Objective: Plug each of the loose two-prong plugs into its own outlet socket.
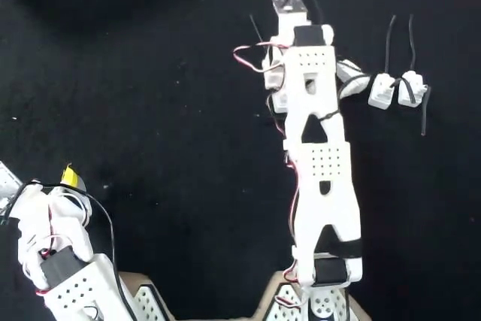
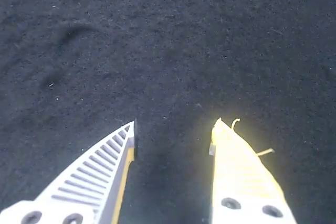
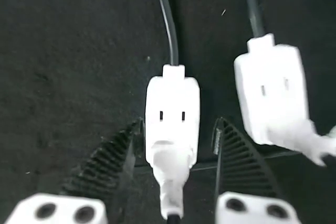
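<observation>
The right arm stretches across the black bench (image 1: pixel 150 95) toward its far right part, where two white outlet sockets lie side by side, with a clear gap between them, each with a thin black cord running away from the robot.

In the right wrist view, the right hand (image 3: pixel 179 124) is partly open, its two dark ribbed fingers (image 3: pixel 110 161) standing on either side of the nearer outlet socket (image 3: pixel 172 106). They flank it without pinching it; a narrow strip of bench shows between each fingertip and the socket's sides. This socket lies flat with its two slots facing up. A white two-prong plug (image 3: pixel 169 169) sits against its end closest to the hand and tapers down into its own lead. Whether its prongs are fully seated is hidden.

The second outlet socket (image 3: pixel 270 95) lies just beside the first, outside the fingers and slightly tilted, slots also facing up. Another white plug (image 3: pixel 310 148) butts against its near end at a slant.

The left arm is folded low at the near left corner of the bench, well apart from the sockets. The left hand (image 2: pixel 174 124) is partly open too, one finger white and the other yellow-taped, with bare black bench between them.
</observation>
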Controlling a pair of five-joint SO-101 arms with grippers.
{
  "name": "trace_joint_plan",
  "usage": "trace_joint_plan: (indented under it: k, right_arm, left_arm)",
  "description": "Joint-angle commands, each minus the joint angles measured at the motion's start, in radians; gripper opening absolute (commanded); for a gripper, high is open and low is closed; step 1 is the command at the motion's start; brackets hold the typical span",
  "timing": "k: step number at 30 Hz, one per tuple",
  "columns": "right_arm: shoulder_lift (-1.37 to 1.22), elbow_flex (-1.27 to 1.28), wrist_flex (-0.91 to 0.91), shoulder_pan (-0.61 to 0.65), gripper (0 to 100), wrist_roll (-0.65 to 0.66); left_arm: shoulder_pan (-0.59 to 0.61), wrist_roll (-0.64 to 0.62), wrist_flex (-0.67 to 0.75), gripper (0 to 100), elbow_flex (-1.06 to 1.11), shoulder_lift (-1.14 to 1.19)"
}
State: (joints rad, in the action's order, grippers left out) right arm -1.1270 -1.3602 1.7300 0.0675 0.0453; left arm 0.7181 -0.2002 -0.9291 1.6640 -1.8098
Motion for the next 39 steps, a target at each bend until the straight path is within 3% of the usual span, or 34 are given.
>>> trace_joint_plan:
  k: [1,12,22,26,29,31,34,39]
  right_arm:
    - [0.136,-0.062,0.029,0.008,19.5,0.009]
    - [0.377,-0.059,0.031,0.009,19.5,0.006]
    - [0.759,-0.021,0.037,0.008,19.1,0.006]
    - [0.941,0.116,0.037,0.006,18.3,0.006]
    - [1.109,0.248,0.037,0.006,8.4,0.005]
    - [1.224,0.352,0.035,0.008,0.9,0.002]
    - [1.372,0.516,0.031,0.008,4.0,0.0]
    - [1.573,0.769,0.029,0.003,1.0,0.008]
  left_arm:
    - [0.005,-0.006,0.021,24,-0.036,-0.008]
    - [0.005,-0.006,0.021,24,-0.036,-0.008]
    - [0.004,-0.006,0.021,24,-0.036,-0.008]
    - [0.004,-0.006,0.02,24,-0.036,-0.008]
    - [0.004,-0.008,0.017,23,-0.036,-0.008]
    - [-0.004,-0.009,0.017,18,-0.036,-0.008]
    - [-0.051,-0.003,0.017,4,-0.038,-0.008]
    - [-0.111,0.046,0.015,4,-0.035,-0.008]
